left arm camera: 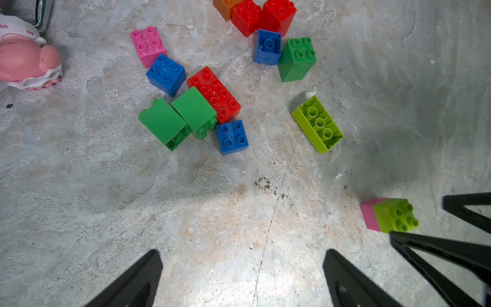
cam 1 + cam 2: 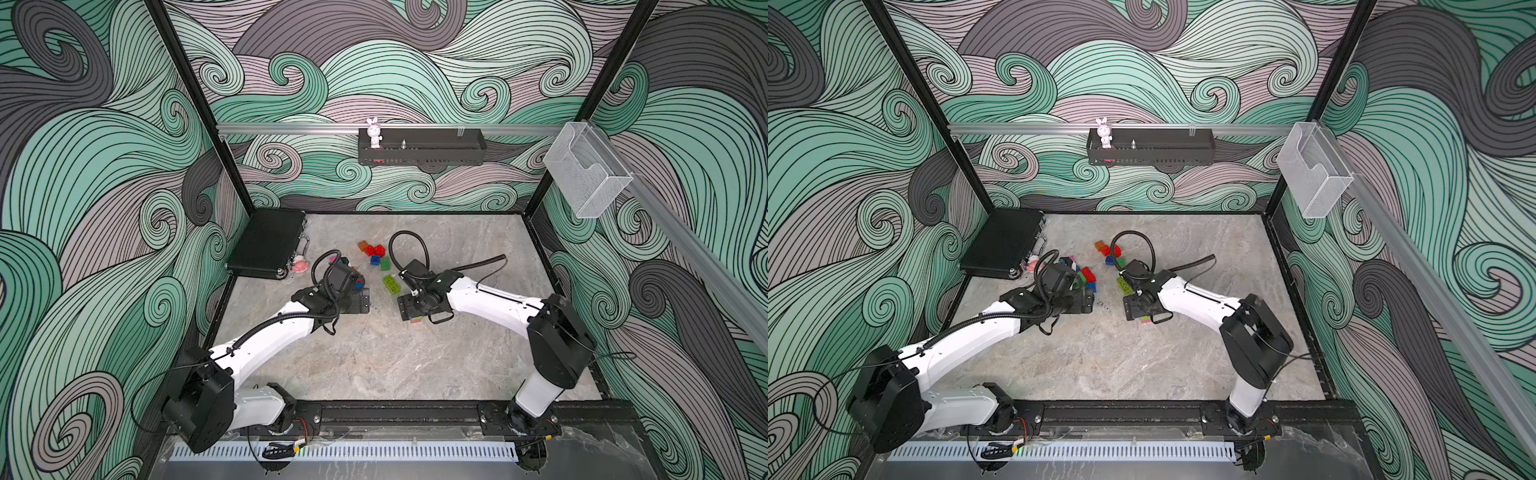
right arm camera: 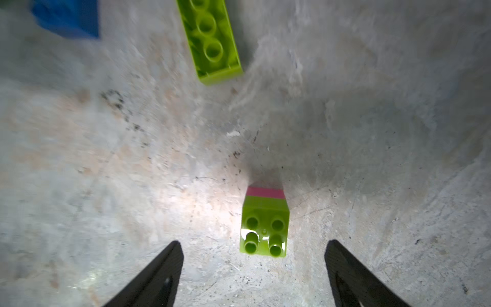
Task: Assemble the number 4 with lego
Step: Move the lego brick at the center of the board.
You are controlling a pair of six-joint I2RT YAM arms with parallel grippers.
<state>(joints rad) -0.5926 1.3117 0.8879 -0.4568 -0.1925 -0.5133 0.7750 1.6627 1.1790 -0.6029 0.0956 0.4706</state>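
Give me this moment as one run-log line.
left gripper: open, empty | right gripper: open, at lime-pink stack on table | other bricks: scattered

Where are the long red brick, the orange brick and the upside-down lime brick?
long red brick (image 1: 214,94), left wrist view, studded top.
orange brick (image 1: 224,9), left wrist view, side face.
upside-down lime brick (image 1: 317,125), left wrist view, hollow underside.

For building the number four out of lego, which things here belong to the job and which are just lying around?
For the job: lime square plastic brick joined to a pink one; upturned long lime brick; long red brick; loose blue, green, pink and orange bricks.
Lying about: black hard case; pink-and-white toy figure; white rabbit figurine; clear wall bin.
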